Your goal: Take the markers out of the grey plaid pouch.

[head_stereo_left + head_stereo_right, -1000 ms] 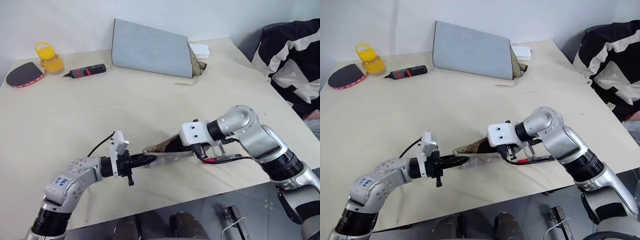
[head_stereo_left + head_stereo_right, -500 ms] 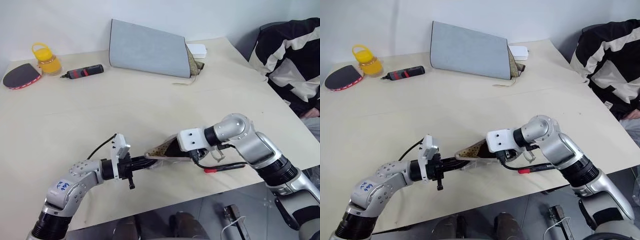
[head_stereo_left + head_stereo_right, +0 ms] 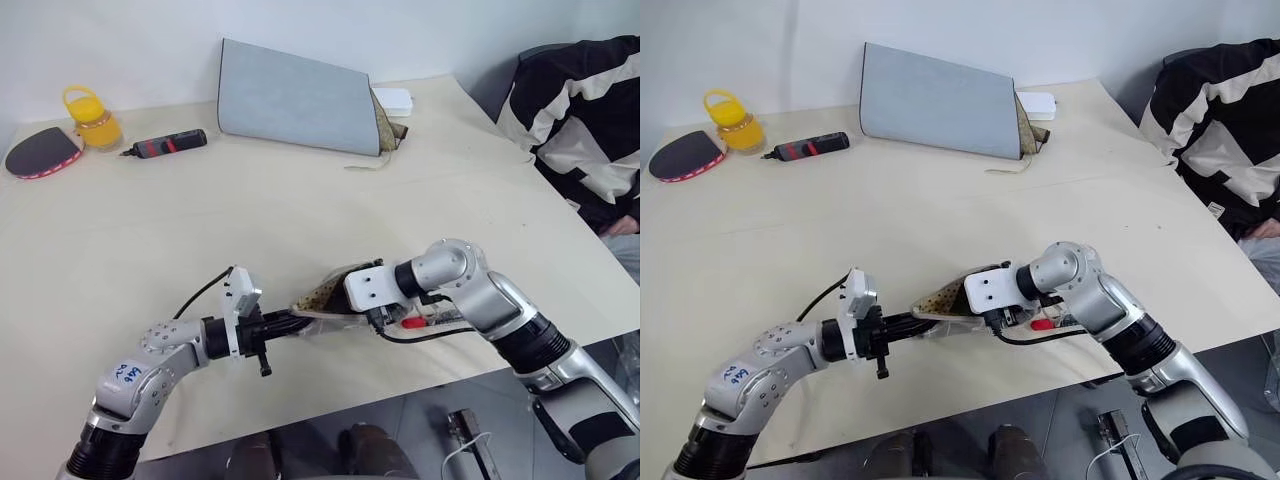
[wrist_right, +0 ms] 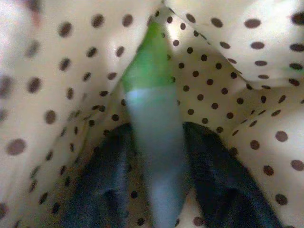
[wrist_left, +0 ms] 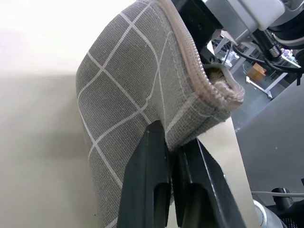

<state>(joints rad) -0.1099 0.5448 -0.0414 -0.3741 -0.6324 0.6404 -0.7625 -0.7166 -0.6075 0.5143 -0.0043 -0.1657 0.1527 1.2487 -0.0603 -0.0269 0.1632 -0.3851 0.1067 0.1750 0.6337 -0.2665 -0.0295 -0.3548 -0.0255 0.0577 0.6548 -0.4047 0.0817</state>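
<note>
Since a second ago my right gripper (image 4: 154,190) has pushed into the grey plaid pouch (image 5: 137,99), fingers straddling the green-ended marker (image 4: 152,114) inside, while my left gripper (image 5: 173,156) stays pinching the pouch's edge.

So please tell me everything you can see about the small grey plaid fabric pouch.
The small grey plaid fabric pouch is soft woven grey cloth with thin white grid lines, a beige zipper edge and cream lining with dark dots. It lies open near the table's front edge. The left gripper pinches its rim shut; the right gripper reaches inside, around a green-ended marker.
</note>
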